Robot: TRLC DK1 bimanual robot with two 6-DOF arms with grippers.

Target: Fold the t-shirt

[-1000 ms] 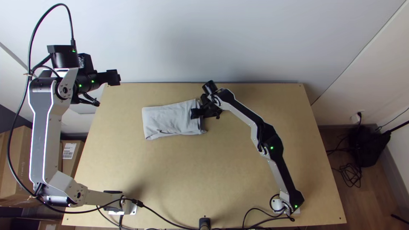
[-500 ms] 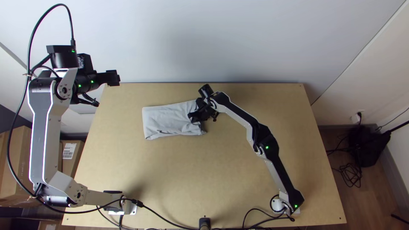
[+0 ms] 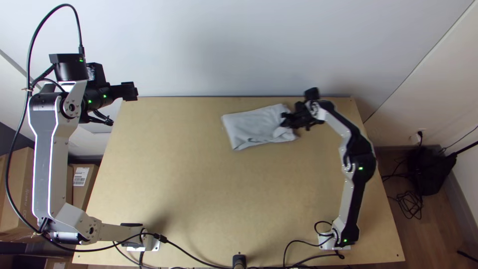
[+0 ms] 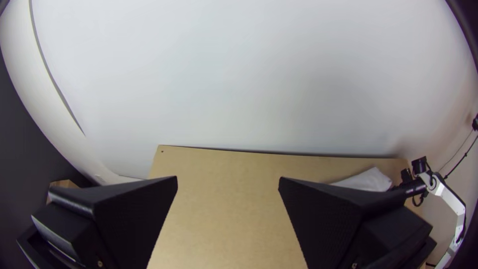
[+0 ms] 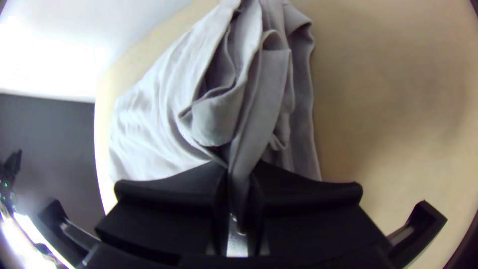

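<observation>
At the far left corner of the wooden table, the black, wide-fingered left tool stands well apart from the cloth; the left wrist view shows its fingers spread with nothing between them, one covering part of the light grey fabric t-shirt. From above, the shirt lies as a folded, wrinkled rectangle towards the far side, right of centre. At its right end, the black right tool looks blurred, but the right wrist view reveals its fingers pinching a narrow fold amid bunched layers, whose inner order is hard to make out.
</observation>
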